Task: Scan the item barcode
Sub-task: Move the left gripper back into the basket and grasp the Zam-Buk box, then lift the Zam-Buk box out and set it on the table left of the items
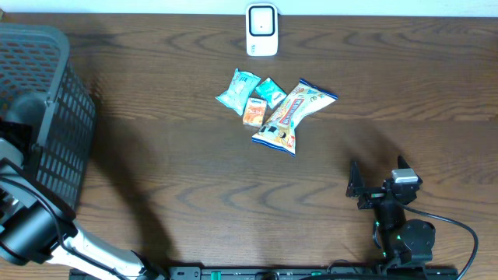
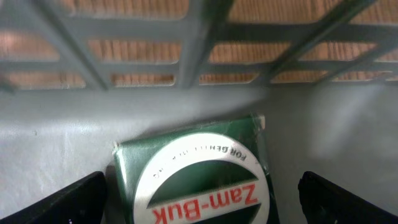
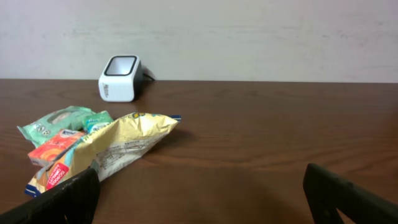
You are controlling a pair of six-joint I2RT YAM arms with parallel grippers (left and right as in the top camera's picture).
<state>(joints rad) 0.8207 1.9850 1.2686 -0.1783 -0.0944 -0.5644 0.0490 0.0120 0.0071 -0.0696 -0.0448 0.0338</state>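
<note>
Two claws are released, jaws wide apart; the left claw [image 2: 202,202] hangs inside the basket [image 2: 186,106], and the green Zam-Buk box [image 2: 186,168] lies flat on the basket floor between its fingers; the right claw [image 3: 205,199] sits low over the table [image 3: 280,137], packets [image 3: 118,149] ahead to its left, the scanner [image 3: 120,78] beyond them.

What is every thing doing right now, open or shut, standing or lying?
Basket: standing upright
Zam-Buk box: lying flat inside the basket
Left gripper: jaws open either side of the box, not gripping
Right gripper: jaws open, empty
Scanner: standing upright
Snack bag: lying flat
Three small packets: lying beside the bag
</note>
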